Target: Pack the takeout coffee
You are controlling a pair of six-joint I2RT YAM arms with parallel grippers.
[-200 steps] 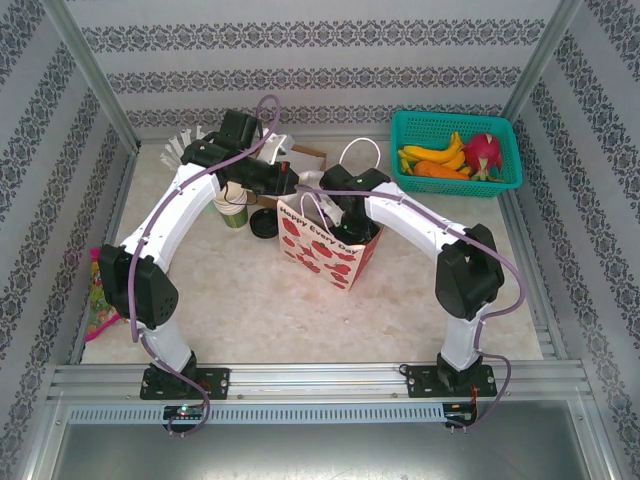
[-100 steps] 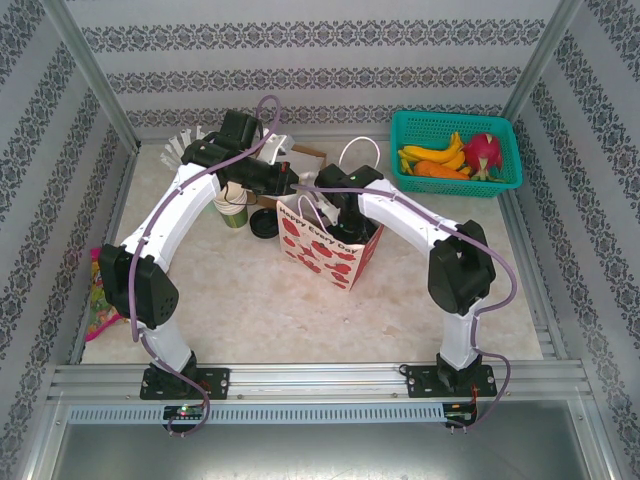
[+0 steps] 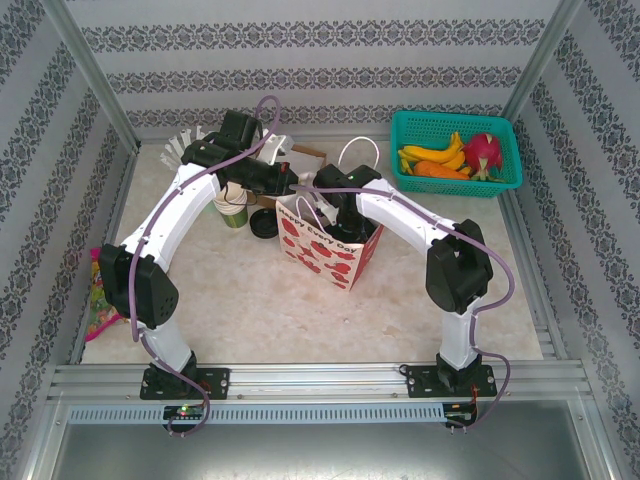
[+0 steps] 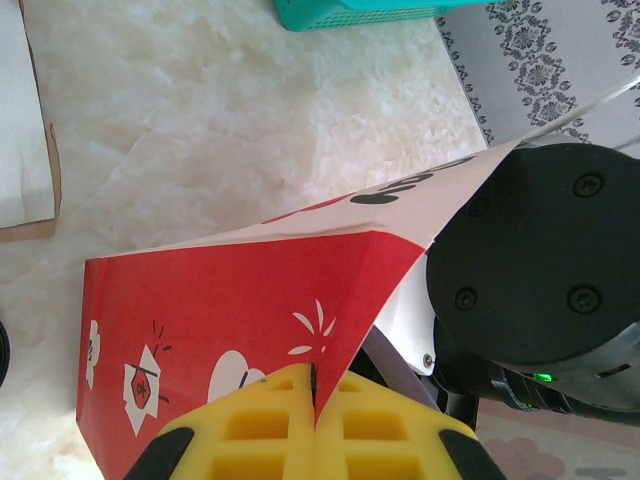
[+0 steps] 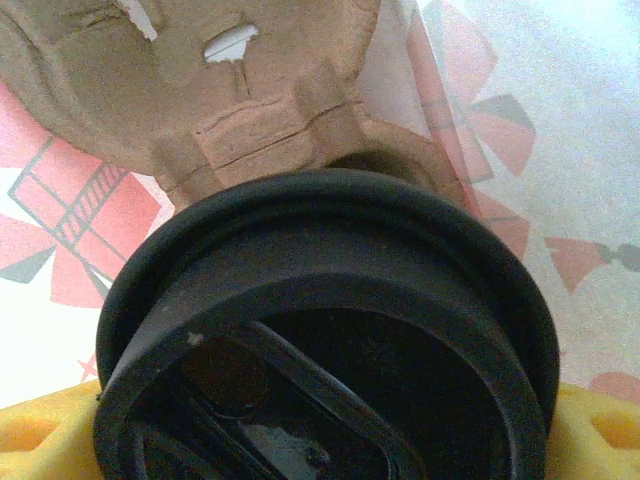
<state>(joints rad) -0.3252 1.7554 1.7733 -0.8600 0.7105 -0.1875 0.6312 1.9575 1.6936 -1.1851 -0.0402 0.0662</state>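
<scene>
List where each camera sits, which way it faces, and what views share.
Top external: above, behind the bases, looking down on both arms and the paper bag.
Left wrist: along the left gripper pinching the bag's rim; right arm beside.
Right wrist: down inside the bag at the takeout coffee in the right gripper.
Shared: the paper bag.

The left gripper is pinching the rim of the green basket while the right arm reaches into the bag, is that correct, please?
Not quite: the left wrist view shows the left gripper pinching the rim of the paper bag, not the basket; the rest holds.
</scene>
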